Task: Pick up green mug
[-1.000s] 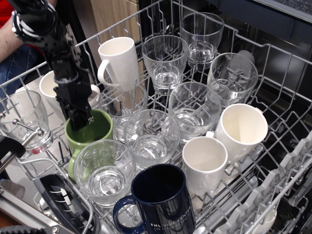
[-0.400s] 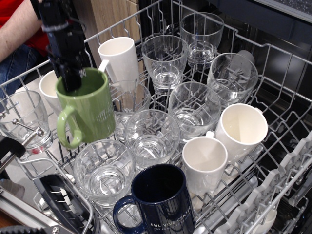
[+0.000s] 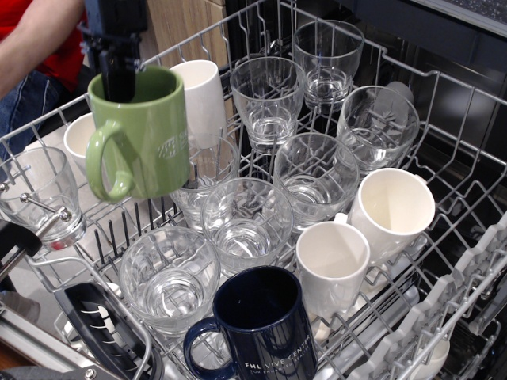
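The green mug (image 3: 146, 134) hangs in the air above the left side of the dishwasher rack (image 3: 444, 87), upright, its loop handle toward the left and a small white logo on its side. My gripper (image 3: 116, 75) comes down from the top left and is shut on the mug's rim, one finger inside the cup and one outside. The mug is clear of the rack's tines and hides part of the glass and the white mug behind it.
The rack holds several clear glasses (image 3: 247, 226), four white mugs (image 3: 333, 265) and a dark navy mug (image 3: 265, 324) at the front. A person's arm (image 3: 36, 36) in a red shirt is at the top left. A black utensil tray (image 3: 103, 324) lies at the lower left.
The green mug has been lifted out of its slot in the rack by my gripper and has risen steadily; its place between the glasses now shows bare tines.
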Robot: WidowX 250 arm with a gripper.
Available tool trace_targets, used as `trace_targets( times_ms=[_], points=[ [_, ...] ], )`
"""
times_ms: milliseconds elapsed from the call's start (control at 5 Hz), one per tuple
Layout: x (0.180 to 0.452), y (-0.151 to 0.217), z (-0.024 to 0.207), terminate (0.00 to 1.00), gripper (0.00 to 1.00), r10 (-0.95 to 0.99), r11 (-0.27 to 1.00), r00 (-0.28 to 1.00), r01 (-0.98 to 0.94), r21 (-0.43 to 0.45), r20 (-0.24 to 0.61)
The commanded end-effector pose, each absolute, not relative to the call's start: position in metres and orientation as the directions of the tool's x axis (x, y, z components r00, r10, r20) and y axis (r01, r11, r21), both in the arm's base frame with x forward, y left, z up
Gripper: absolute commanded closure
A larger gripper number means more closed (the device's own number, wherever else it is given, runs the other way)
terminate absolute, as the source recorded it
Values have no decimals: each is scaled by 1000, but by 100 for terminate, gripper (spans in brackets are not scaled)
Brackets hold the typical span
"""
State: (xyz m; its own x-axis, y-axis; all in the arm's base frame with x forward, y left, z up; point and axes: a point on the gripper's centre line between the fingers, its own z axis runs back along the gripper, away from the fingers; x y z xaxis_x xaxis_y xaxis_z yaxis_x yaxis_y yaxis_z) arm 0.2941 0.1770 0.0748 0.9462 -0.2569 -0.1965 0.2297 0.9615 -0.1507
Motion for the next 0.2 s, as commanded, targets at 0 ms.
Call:
trace_targets(
  times_ms=[0],
  points=[
    [290,186,139,100,100,-298,954,944,291,-74,-139]
  ],
)
